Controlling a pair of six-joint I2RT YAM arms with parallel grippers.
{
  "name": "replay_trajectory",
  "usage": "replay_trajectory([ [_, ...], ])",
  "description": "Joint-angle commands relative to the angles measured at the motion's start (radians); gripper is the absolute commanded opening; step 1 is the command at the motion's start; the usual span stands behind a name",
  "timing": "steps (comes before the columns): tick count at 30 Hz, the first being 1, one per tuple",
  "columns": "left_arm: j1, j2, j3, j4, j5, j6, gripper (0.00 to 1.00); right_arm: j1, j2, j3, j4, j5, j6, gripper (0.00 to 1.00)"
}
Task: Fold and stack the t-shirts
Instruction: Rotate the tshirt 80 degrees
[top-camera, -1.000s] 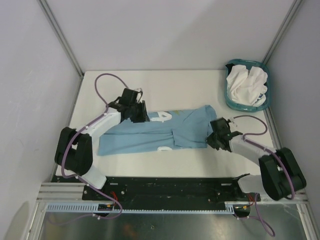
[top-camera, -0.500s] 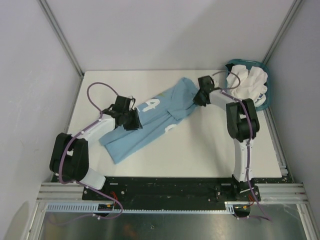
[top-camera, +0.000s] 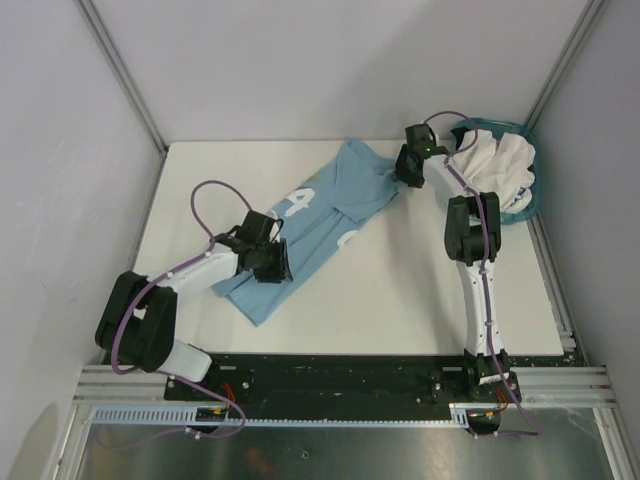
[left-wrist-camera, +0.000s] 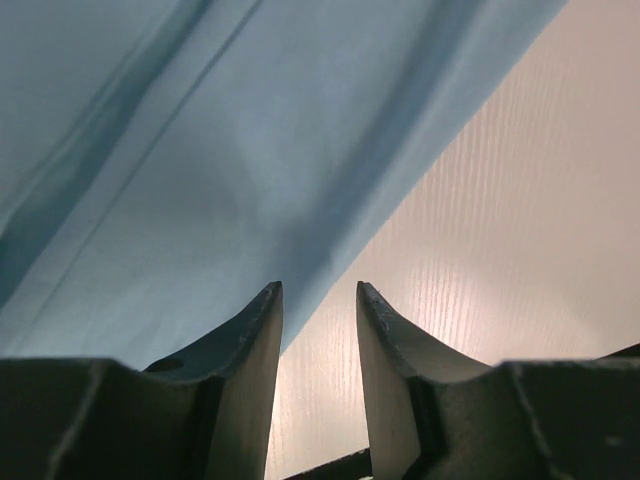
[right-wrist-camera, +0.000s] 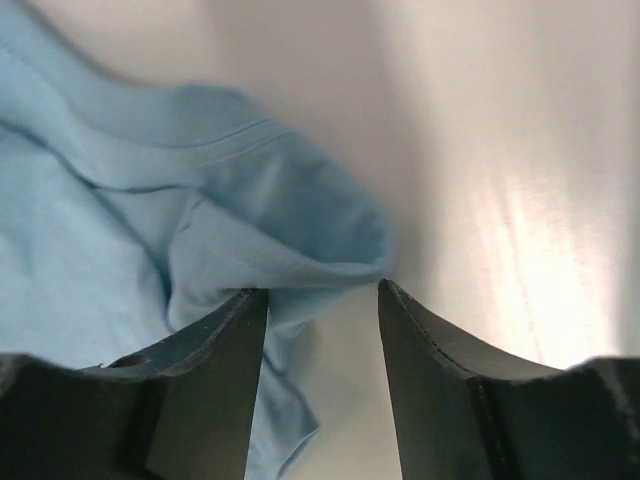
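One light blue cloth t-shirt (top-camera: 320, 210) is flanked by left gripper (left-wrist-camera: 318, 290) and right gripper (right-wrist-camera: 322, 290), both parted; one teal plastic basket (top-camera: 492, 123), far right, is filled with white t-shirts (top-camera: 495, 165).

wht table (top-camera: 400, 290), gry walls (top-camera: 330, 60), alu posts (top-camera: 120, 75)

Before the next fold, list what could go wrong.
1. The blue shirt lies slanted and rumpled, so folding now could set creases.
2. A bunched edge sits at the right fingers; pulling away might drag it.
3. The right arm reaches beside the basket and could bump it.
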Motion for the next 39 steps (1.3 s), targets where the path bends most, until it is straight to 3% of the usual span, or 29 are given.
replay_trajectory([
  [1,-0.044,-0.039,-0.015,0.006,-0.026,0.008,0.41,-0.054,-0.082,-0.050,0.015,-0.032,-0.025,0.54],
  [3,-0.064,-0.039,-0.017,-0.002,-0.039,0.012,0.41,-0.061,-0.081,-0.064,0.030,-0.055,-0.010,0.53],
  [13,-0.110,-0.084,-0.050,-0.024,-0.094,-0.027,0.42,-0.099,-0.001,-0.011,0.062,-0.133,0.061,0.28],
  [19,-0.115,-0.142,-0.086,-0.033,-0.140,-0.073,0.43,-0.117,0.086,0.155,0.004,-0.066,0.050,0.10],
  [23,-0.120,-0.137,-0.082,-0.035,-0.132,-0.085,0.43,-0.128,0.129,0.263,-0.009,-0.039,0.049,0.07],
  [28,-0.148,-0.116,-0.070,-0.036,-0.117,-0.067,0.43,-0.130,0.119,0.309,0.011,0.031,0.038,0.13],
  [35,-0.236,-0.069,-0.057,-0.052,-0.165,-0.051,0.41,-0.109,0.010,0.270,0.015,0.028,0.028,0.54],
  [39,-0.264,-0.074,-0.059,-0.072,-0.235,-0.069,0.39,-0.077,-0.080,0.211,0.016,0.017,0.026,0.59],
])
